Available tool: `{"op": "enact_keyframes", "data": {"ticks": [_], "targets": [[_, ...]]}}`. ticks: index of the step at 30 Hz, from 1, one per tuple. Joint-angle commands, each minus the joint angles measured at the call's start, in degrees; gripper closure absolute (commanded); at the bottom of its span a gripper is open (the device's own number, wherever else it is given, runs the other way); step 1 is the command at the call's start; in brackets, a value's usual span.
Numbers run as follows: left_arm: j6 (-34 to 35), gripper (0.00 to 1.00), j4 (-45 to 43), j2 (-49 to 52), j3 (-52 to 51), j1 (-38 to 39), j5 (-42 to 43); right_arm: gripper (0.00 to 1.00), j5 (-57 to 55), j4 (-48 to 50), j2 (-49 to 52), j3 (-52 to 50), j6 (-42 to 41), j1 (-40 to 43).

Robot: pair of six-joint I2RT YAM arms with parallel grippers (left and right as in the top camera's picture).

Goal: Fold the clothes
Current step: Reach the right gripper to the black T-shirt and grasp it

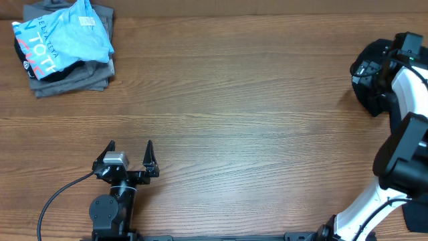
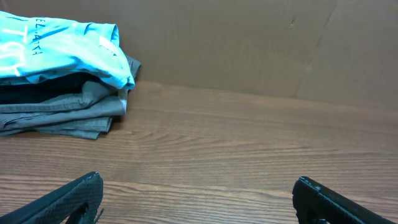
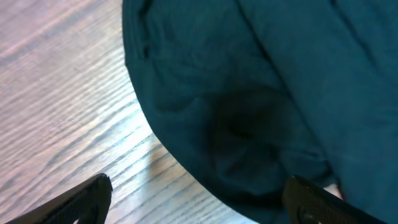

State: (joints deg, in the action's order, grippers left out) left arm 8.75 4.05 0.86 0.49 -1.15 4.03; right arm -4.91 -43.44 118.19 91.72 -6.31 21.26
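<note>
Black T-shirt (image 3: 261, 93) at the right edge of the desk (image 1: 234, 100) is straddled by the right pincer (image 3: 198, 193), jaws apart, apparently for a grab; the left pincer (image 1: 130, 148) is parked spread, unneeded.

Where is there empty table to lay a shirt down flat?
The wide wooden middle of the table is bare, between the light blue shirt on the grey garments at the far left corner and the right edge. It is crowded there, where the right gripper hangs over the black T-shirt, and near the left gripper at the front edge.
</note>
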Motion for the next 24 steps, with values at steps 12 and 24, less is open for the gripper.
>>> {"op": "enact_keyframes", "data": {"ticks": [12, 24], "targets": [[-1.29, 0.0, 0.07, -0.61, -0.22, 0.2, -0.37, 0.15, 0.11, 2.1, 6.29, 1.29, 0.55, -0.07], [-1.29, 0.0, 0.07, -0.61, -0.22, 0.2, -0.35, 0.36, 0.11, 3.93, 9.79, 1.29, 0.55, -0.07]]}}
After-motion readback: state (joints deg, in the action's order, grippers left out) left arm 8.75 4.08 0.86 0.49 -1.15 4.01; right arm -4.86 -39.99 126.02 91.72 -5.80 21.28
